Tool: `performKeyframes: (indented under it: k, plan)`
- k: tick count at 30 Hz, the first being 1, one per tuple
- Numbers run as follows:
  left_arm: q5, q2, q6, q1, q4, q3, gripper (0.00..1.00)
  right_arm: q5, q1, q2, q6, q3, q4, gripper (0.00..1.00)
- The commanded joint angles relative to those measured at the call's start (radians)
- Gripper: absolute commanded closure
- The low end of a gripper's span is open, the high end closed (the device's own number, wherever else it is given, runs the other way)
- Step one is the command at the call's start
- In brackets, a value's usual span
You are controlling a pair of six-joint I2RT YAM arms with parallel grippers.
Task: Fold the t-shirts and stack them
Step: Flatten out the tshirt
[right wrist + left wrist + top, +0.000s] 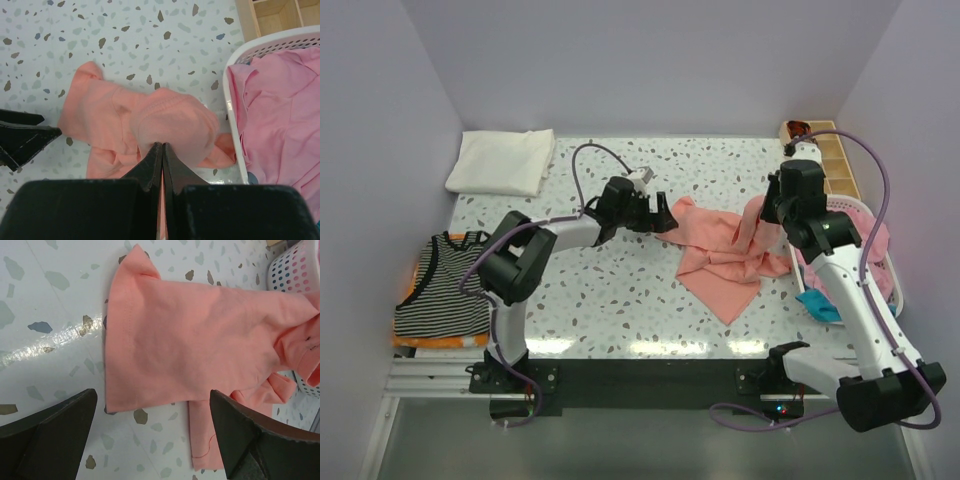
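Observation:
A salmon-pink t-shirt lies crumpled on the speckled table, right of centre. My right gripper is shut on a bunched fold of it, holding that part up off the table; in the right wrist view the cloth bulges over the closed fingertips of the right gripper. My left gripper hovers open at the shirt's left sleeve. In the left wrist view the sleeve lies flat just beyond the left gripper, with nothing between its fingers.
A white basket at the right holds a pink shirt; a teal cloth lies in it too. A wooden compartment box stands at the back right. A folded white shirt lies back left, a striped one at the left edge.

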Motion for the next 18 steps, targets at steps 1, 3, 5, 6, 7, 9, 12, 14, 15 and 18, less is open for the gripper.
performKeyframes:
  k: [1, 3, 5, 6, 7, 9, 12, 14, 15, 18]
  plan:
    - [0.017, 0.038, -0.034, -0.021, -0.011, 0.045, 0.0, -0.012, 0.001, -0.03, -0.002, 0.051, 0.001, 1.0]
    - [0.023, 0.05, -0.061, -0.03, -0.018, 0.042, 0.0, -0.015, 0.002, -0.027, -0.004, 0.051, 0.005, 1.0]
    - [-0.007, 0.05, -0.078, -0.037, -0.018, 0.029, 0.0, -0.018, 0.002, -0.028, -0.002, 0.049, 0.008, 1.0]
    - [-0.02, 0.055, -0.081, -0.038, -0.021, 0.027, 0.0, -0.018, 0.001, -0.028, -0.001, 0.048, 0.008, 1.0]
    - [-0.027, 0.061, -0.082, -0.038, -0.026, 0.027, 0.0, -0.019, 0.002, -0.028, -0.002, 0.048, 0.009, 1.0]
    - [-0.043, 0.084, -0.077, -0.038, -0.043, 0.042, 0.0, -0.025, 0.001, -0.027, -0.001, 0.045, 0.009, 1.0]
    - [-0.053, 0.125, -0.063, -0.043, -0.055, 0.071, 0.0, -0.033, 0.001, -0.028, -0.002, 0.042, 0.011, 1.0]
    - [-0.052, 0.147, -0.055, -0.049, -0.061, 0.097, 0.0, -0.035, 0.002, -0.03, -0.001, 0.042, 0.012, 1.0]
    - [-0.049, 0.168, -0.055, -0.049, -0.06, 0.104, 0.0, -0.038, 0.002, -0.031, -0.001, 0.04, 0.012, 1.0]
    - [-0.018, 0.203, -0.052, -0.055, -0.046, 0.128, 0.14, -0.047, 0.001, -0.028, -0.001, 0.04, 0.015, 1.0]
